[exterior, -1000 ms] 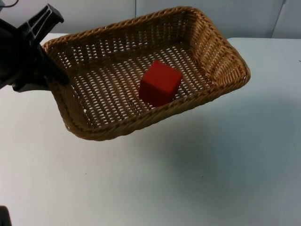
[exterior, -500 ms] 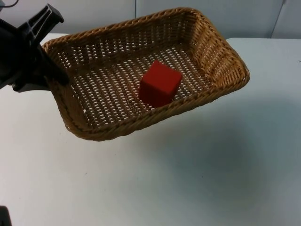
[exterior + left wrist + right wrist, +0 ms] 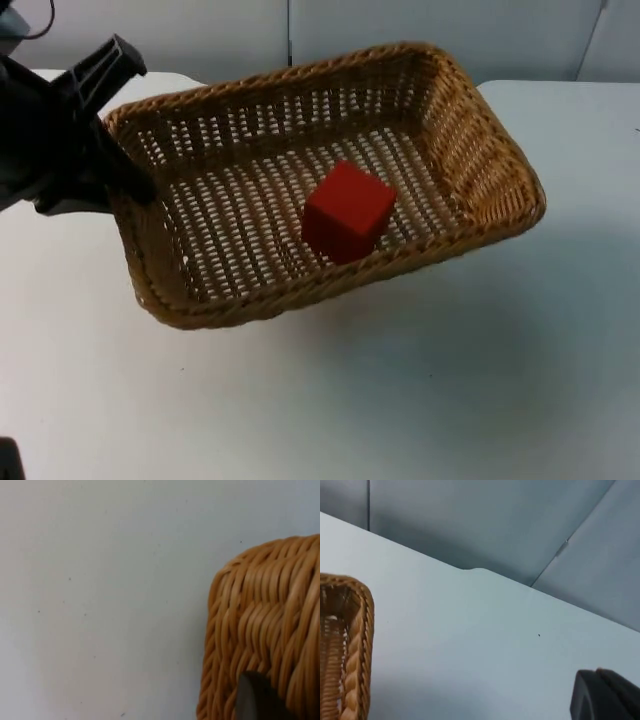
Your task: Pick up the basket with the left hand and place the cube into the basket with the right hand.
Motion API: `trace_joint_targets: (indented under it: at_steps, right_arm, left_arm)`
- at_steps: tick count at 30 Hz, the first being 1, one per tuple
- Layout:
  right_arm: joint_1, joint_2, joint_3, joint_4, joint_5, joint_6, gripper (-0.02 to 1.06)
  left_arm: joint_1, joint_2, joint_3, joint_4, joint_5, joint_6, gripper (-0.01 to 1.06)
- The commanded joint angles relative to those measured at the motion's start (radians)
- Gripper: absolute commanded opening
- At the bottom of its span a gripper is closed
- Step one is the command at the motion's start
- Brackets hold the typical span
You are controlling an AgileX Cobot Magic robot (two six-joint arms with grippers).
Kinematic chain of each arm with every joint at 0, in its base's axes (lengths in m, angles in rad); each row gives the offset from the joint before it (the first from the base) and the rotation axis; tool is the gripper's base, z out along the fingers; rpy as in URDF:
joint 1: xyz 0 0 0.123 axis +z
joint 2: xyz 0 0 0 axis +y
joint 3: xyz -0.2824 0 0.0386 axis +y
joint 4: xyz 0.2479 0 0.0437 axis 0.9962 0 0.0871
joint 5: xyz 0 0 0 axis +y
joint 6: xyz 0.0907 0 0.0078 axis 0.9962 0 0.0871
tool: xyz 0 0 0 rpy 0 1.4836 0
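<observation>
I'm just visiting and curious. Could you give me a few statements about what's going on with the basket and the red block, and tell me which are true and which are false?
1. The red cube lies inside the wicker basket. True.
2. The left gripper grips the basket at its short end wall. True.
3. The basket is turned upside down. False: its open side faces up, with the cube on its woven floor.
4. The right gripper is holding the cube. False: it is off to the side over bare white table, near one basket corner.
5. A second cube sits on the table beside the basket. False: there is one cube, in the basket.
</observation>
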Motion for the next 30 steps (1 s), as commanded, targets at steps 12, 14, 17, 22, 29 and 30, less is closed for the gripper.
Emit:
trace_joint_targets:
  at_steps: [12, 14, 17, 22, 29, 30]
  right_arm:
    - [-0.006, -0.006, -0.008, 0.006, 0.015, -0.009, 0.00]
    - [-0.006, -0.006, -0.008, 0.006, 0.022, -0.009, 0.00]
    - [-0.006, -0.006, -0.008, 0.011, 0.034, -0.009, 0.00]
    - [-0.006, -0.006, -0.008, 0.024, 0.041, -0.009, 0.00]
    - [-0.006, -0.006, -0.008, 0.026, 0.041, -0.011, 0.00]
    - [-0.006, -0.006, -0.008, 0.026, 0.041, -0.016, 0.00]
  left_arm:
    - [0.001, 0.195, -0.089, -0.026, 0.076, 0.209, 0.01]
    - [0.001, 0.218, -0.122, -0.023, 0.087, 0.235, 0.09]
    - [0.001, 0.220, -0.155, -0.010, 0.071, 0.244, 0.39]
    - [0.001, 0.220, -0.200, 0.028, 0.052, 0.233, 0.82]
    - [0.007, 0.218, -0.315, 0.162, 0.111, 0.195, 0.82]
    - [0.014, 0.213, -0.350, 0.200, 0.119, 0.160, 0.82]
